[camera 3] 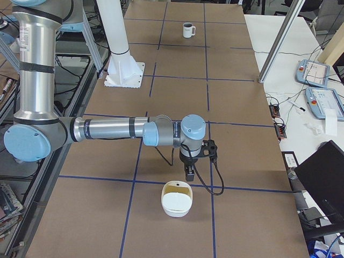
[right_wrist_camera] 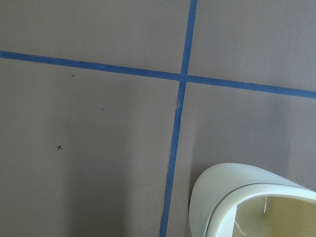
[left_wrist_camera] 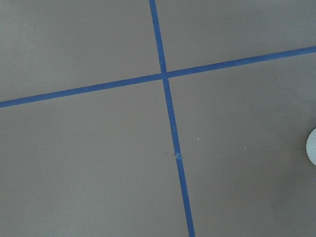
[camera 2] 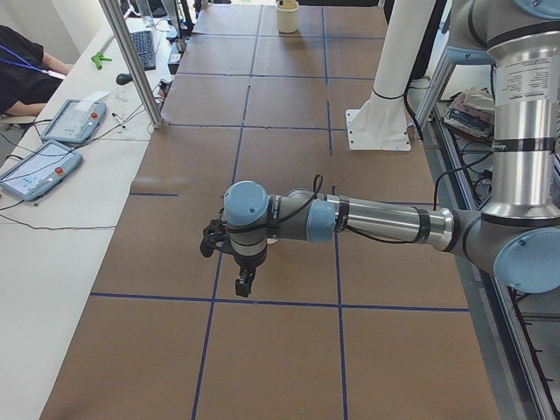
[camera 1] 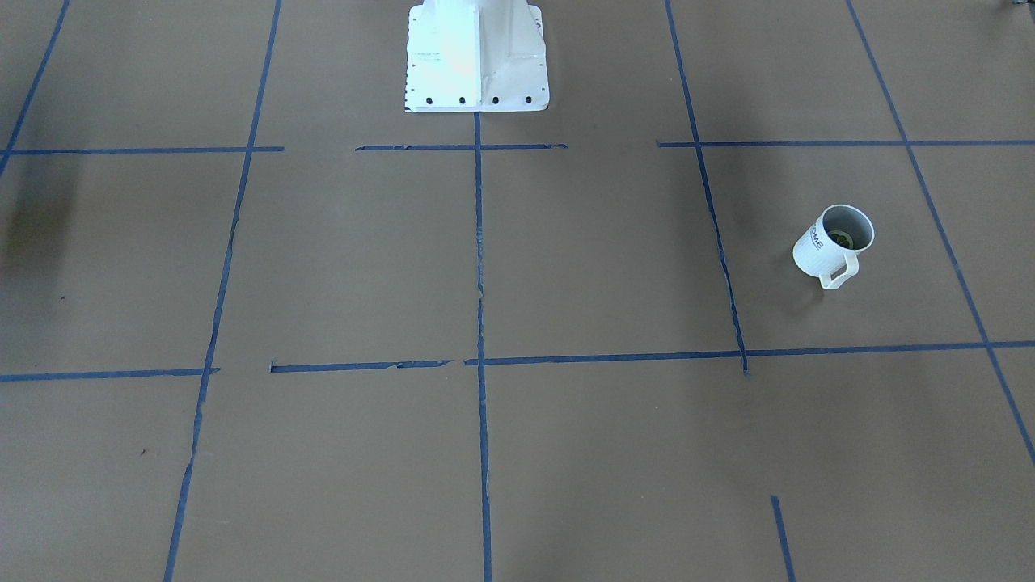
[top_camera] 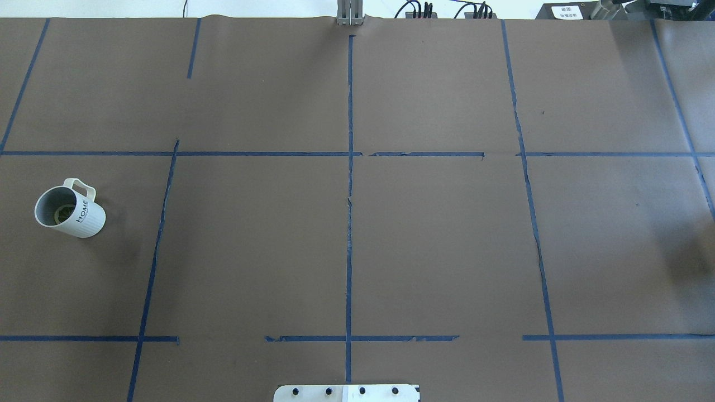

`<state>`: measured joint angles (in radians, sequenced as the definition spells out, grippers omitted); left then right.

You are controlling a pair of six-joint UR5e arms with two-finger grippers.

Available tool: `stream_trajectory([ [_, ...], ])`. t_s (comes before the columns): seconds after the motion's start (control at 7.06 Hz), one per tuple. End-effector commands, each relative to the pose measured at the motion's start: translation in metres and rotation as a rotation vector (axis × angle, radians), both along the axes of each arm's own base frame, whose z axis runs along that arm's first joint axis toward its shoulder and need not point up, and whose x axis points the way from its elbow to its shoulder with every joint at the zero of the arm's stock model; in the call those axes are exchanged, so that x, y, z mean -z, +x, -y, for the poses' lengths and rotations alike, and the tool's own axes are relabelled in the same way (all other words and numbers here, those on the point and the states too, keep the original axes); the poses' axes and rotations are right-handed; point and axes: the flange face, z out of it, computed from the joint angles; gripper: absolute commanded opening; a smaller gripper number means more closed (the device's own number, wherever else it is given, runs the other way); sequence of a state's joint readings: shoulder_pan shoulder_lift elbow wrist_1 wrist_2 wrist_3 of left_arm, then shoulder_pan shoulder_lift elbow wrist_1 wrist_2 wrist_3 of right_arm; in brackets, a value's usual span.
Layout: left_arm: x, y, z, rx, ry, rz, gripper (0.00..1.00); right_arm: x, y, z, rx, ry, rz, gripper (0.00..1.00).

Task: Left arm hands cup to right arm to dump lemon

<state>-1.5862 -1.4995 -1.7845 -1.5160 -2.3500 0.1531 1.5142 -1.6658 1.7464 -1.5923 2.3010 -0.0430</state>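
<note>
The cup [top_camera: 84,219], a white mug lettered "HOME", stands upright on the robot's left side of the table. It also shows in the front view [camera 1: 818,249] and small and far in the exterior right view [camera 3: 188,29]. The lemon [top_camera: 63,212] lies inside it, and also shows in the front view [camera 1: 842,239]. The left gripper [camera 2: 243,282] hangs above the brown table in the exterior left view only; I cannot tell if it is open. The right gripper [camera 3: 189,171] shows only in the exterior right view, just behind a cream bowl; I cannot tell its state. No fingers show in either wrist view.
A cream bowl [camera 3: 177,200] sits at the table's right end, also in the right wrist view [right_wrist_camera: 222,192]. The white robot pedestal [camera 1: 477,56] stands at the table's back middle. Blue tape lines grid the brown paper. A pale rounded edge [left_wrist_camera: 312,147] shows in the left wrist view.
</note>
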Motion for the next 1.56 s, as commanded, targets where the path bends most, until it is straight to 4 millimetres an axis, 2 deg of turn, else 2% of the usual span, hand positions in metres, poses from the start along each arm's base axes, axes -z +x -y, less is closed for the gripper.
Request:
stream_trajectory([
  [0.0,0.019,0.001,0.020,-0.003,0.049,-0.010,1.00,0.003,0.000,0.001,0.000,0.005,0.002,1.00],
  [0.28,0.020,0.005,0.018,-0.006,0.147,-0.004,1.00,0.002,0.000,0.001,0.000,0.004,0.002,1.00],
  [0.42,0.017,0.035,0.013,-0.015,0.112,-0.022,1.00,0.002,0.000,0.001,0.000,0.004,0.002,1.00],
  [0.57,0.023,0.070,0.014,0.001,0.050,-0.033,1.00,0.002,0.000,0.001,0.000,0.004,0.002,1.00],
  [0.71,0.030,0.096,0.015,0.042,0.009,-0.053,1.00,0.002,0.000,0.001,0.000,0.004,0.002,1.00],
  [1.13,0.022,0.180,-0.015,0.183,-0.072,-0.043,1.00,0.002,0.000,0.001,0.000,0.002,0.002,1.00],
  [1.42,0.029,0.222,-0.027,0.187,-0.130,-0.062,1.00,0.002,0.000,0.001,0.000,0.002,0.002,1.00],
])
